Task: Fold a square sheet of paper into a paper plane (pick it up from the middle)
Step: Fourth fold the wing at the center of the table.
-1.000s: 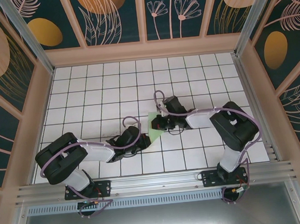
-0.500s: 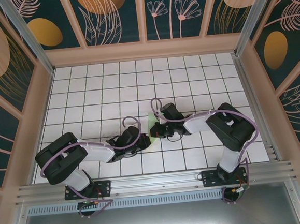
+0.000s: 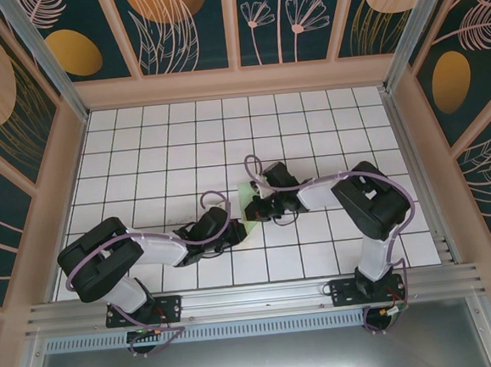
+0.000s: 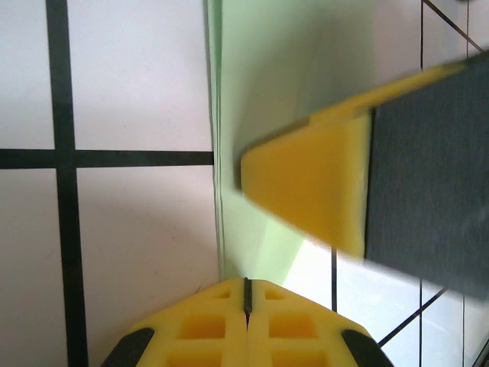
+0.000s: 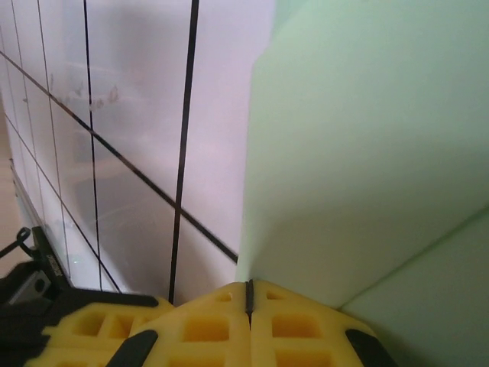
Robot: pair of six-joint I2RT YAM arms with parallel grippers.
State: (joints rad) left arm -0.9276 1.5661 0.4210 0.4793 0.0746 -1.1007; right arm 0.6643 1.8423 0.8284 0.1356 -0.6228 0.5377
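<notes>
Pressed closed left gripper [image 4: 246,294] and closed right gripper [image 5: 248,294] against the part-folded paper [image 4: 260,76]; left most folds apparently undone.

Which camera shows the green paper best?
The right wrist camera: the green paper looks big and close, with an overlapping layer visible. The left wrist camera shows a narrow strip, partly covered. The top camera shows small, mostly hidden bits.

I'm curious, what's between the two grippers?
Just the paper lies between the left gripper and the right gripper, clearest in the left wrist view.
</notes>
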